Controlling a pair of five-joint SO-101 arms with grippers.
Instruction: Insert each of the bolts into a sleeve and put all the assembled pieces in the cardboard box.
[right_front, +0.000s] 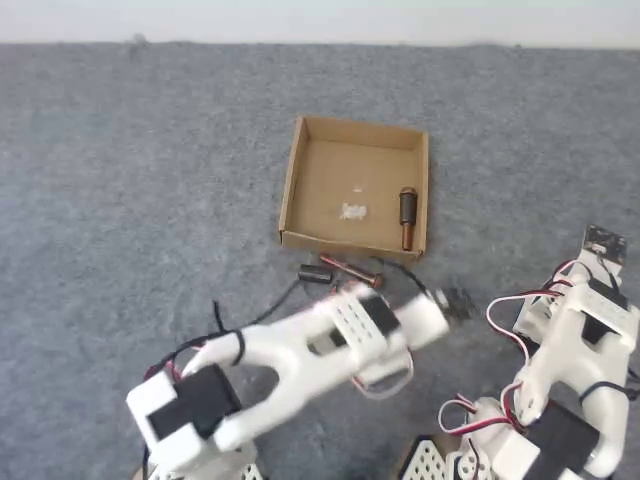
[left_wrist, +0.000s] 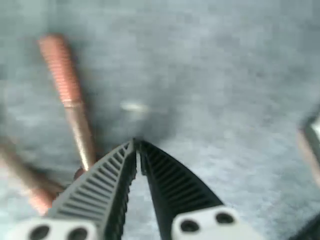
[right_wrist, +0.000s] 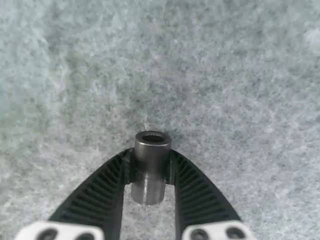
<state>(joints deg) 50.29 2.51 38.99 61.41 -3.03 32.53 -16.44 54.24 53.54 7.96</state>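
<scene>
Right gripper (right_wrist: 150, 159) clamps a sleeve (right_wrist: 149, 172); left gripper (left_wrist: 137, 147), closed empty near the cardboard box (right_front: 292, 180), may nudge the loose bolt (left_wrist: 70, 105) away.

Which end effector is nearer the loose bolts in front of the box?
Left. The left end effector is just beside the bolts; the right end effector holds a sleeve over carpet, well away.

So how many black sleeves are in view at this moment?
3. One sleeve sits on a bolt in the cardboard box; one lies on the carpet before the box; the right gripper holds one. The left arm may hide more.
</scene>
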